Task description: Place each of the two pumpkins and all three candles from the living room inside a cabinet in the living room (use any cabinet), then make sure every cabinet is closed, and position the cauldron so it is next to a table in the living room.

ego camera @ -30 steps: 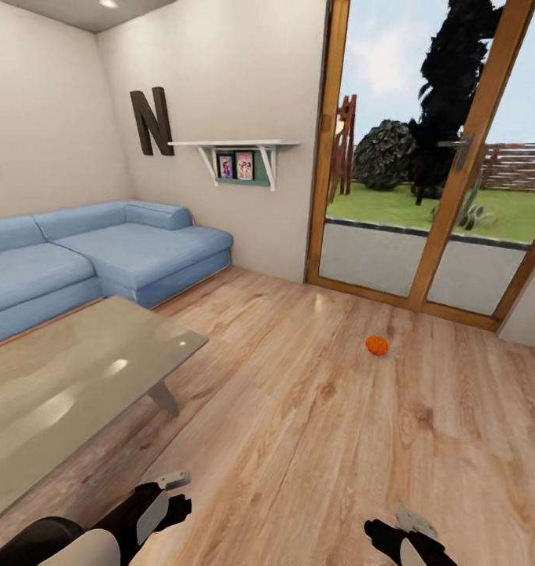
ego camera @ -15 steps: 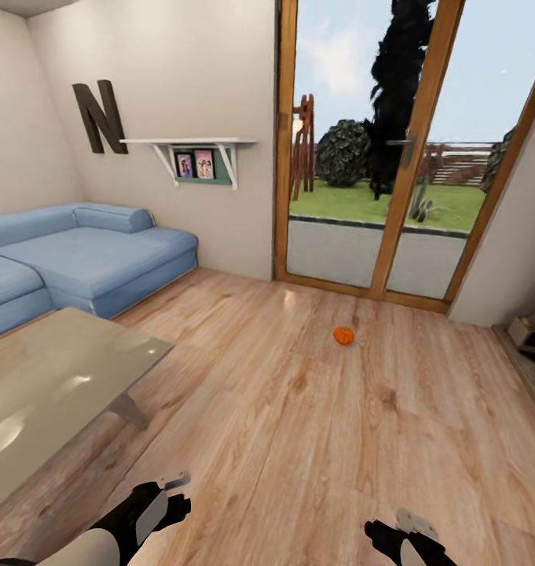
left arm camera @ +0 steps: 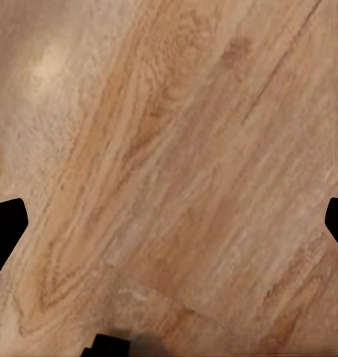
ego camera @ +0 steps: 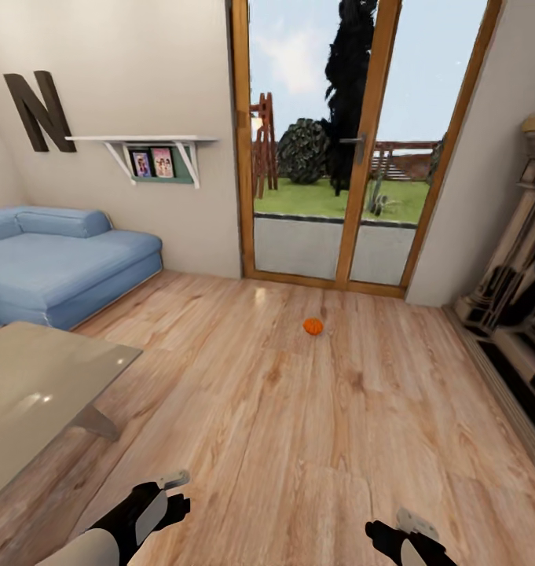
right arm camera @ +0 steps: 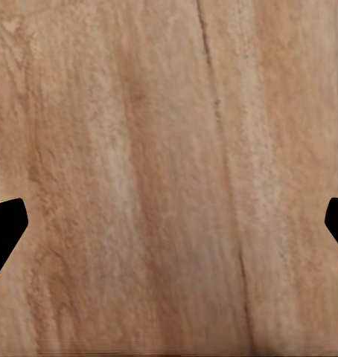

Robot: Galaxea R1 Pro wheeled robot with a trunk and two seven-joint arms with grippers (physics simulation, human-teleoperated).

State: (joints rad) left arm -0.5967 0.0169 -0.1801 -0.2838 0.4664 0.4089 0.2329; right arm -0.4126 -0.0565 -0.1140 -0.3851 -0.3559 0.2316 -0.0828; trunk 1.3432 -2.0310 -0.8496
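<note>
Head view is showing a living room with a wide plank floor (ego camera: 298, 440) running from the robot to the far wall. Glass doors (ego camera: 353, 157) in orange wood frames are standing at the far side, looking out on a garden. A blue sofa (ego camera: 55, 263) is sitting at the far left, and the corner of a pale low table (ego camera: 31, 393) is reaching in at the near left. A dark carved unit (ego camera: 518, 299) is lining the right wall; whether it is the cabinet I cannot tell.

One small orange pumpkin (ego camera: 313, 326) is lying alone on the bare floor, far ahead, just short of the doors and well apart from both arms. The other pumpkin, the candles and the cauldron are not something I can place.

The left gripper (ego camera: 173, 487) and the right gripper (ego camera: 401, 525) are hanging low at the near edge, and each wrist view is looking down on floorboards between two dark fingertips (left arm camera: 5, 227) (right arm camera: 5, 223) standing wide apart, holding nothing.

The pumpkin is lying forward and between the two grippers, a little nearer the right one's line, though too far for either to reach. Being round, it is offering no long axis to line up with. By my judgement, the base needs to roll closer first.
</note>
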